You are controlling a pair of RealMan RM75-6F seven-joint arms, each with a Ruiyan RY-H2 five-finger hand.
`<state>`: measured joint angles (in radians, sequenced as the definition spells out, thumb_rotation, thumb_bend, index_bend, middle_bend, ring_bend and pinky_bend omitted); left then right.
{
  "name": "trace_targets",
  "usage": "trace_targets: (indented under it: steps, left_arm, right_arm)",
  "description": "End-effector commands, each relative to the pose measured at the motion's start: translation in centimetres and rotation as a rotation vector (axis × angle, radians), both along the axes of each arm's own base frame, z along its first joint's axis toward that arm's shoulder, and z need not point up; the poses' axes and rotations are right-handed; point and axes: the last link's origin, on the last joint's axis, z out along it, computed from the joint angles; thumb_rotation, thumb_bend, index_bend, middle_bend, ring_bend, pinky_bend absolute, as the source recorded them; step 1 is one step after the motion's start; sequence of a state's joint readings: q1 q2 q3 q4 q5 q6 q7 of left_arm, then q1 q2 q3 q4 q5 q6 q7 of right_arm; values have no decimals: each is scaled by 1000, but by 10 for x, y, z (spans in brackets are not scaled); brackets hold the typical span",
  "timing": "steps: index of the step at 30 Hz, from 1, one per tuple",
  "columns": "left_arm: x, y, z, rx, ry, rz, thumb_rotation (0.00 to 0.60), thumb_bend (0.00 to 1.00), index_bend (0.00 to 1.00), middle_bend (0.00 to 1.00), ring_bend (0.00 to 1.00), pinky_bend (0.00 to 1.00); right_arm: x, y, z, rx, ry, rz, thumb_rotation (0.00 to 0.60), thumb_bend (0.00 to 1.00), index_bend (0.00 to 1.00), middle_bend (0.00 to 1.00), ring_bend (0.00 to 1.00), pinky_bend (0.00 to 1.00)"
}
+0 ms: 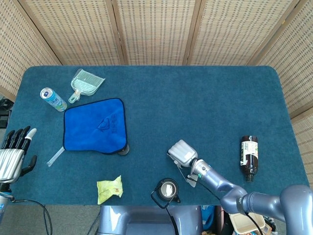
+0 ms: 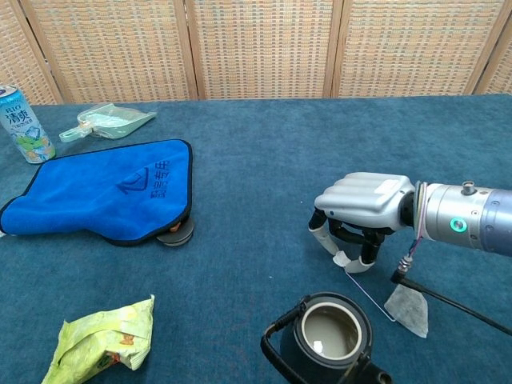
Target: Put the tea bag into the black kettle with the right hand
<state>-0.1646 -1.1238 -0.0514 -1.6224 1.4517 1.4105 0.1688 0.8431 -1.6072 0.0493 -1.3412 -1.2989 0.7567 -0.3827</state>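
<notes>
The black kettle (image 2: 328,336) stands open-topped at the table's front edge, also seen from above as the kettle (image 1: 167,189). My right hand (image 2: 360,210) hovers just behind it, palm down, fingertips pointing at the table. They pinch the small white paper tag (image 2: 346,259) of the tea bag. A thin string runs from the tag to the tea bag (image 2: 406,310), which lies flat on the cloth to the right of the kettle. In the head view the right hand (image 1: 182,152) sits up and right of the kettle. My left hand (image 1: 13,152) rests at the left table edge with its fingers spread, holding nothing.
A blue cloth (image 2: 104,188) lies at the left with a dark disc (image 2: 174,234) under its edge. Behind it are a can (image 2: 24,124) and a pale dustpan (image 2: 112,120). A yellow-green packet (image 2: 100,340) lies front left, a brown bottle (image 1: 249,156) far right. A dark cable (image 2: 452,302) runs by the tea bag.
</notes>
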Motion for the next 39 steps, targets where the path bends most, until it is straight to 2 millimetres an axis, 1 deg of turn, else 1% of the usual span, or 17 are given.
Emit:
trace_targets:
  steps: [1,19,23,29,35,39]
  left_arm:
    - [0,0,0,0,0,0,600,478,29,0,0,0]
    - [1,-1,0,2,1,-1,600,478,29,0,0,0]
    - [0,-1,1,5,3,1,600,478,29,0,0,0]
    - [0,-1,1,5,2,1,600,478,29,0,0,0]
    - [1,0,3,12,2,-1,600,478,29,0,0,0]
    - [1,0,3,12,2,-2,600,478,29,0,0,0]
  right_arm:
    - [0,0,1,-2,-3,-1,600,774,615,899,846,891]
    - [1,-2,3,-4,-22,-14,600,794,619,899,846,891]
    - [2,-3,6,-11,-34,-22,600,801,626,899,846,891]
    - [3,-5,23,-38,-73,-27,600,800,626,899,846,891]
    - [6,1,56,-61,-146,-28,600,800,626,899,846,891]
    - [6,3,65,-67,-166,-29,600,800,626,899,846,891]
